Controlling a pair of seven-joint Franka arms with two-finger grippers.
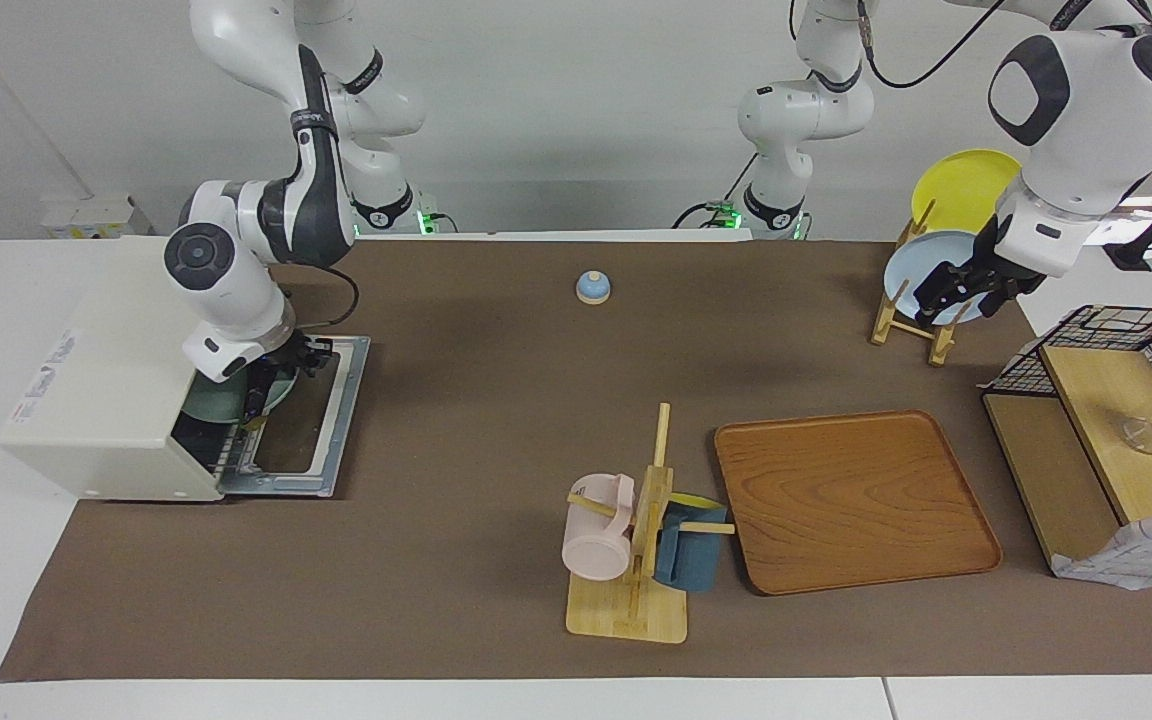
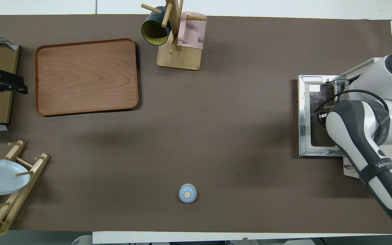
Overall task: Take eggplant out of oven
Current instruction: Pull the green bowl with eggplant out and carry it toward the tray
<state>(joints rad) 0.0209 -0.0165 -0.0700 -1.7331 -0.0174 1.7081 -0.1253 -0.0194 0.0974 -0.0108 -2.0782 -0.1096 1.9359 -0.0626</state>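
The cream-white oven [image 1: 106, 400] stands at the right arm's end of the table with its glass door [image 1: 321, 420] dropped flat toward the table's middle. A pale green plate [image 1: 221, 400] shows in the oven's mouth on the rack. My right gripper [image 1: 264, 395] reaches down into the mouth at the plate's edge. The eggplant does not show; the wrist and arm cover the opening. In the overhead view the right arm hides all but the door [image 2: 303, 115]. My left gripper [image 1: 941, 290] waits raised over the wire-basket shelf [image 1: 911, 320].
A wooden tray [image 1: 851, 500] lies toward the left arm's end. A mug tree [image 1: 636, 530] with a pink and a blue mug stands beside it. A small blue knob-topped lid [image 1: 592, 287] sits near the robots. A wire-basket shelf [image 1: 1106, 420] stands at the table's edge.
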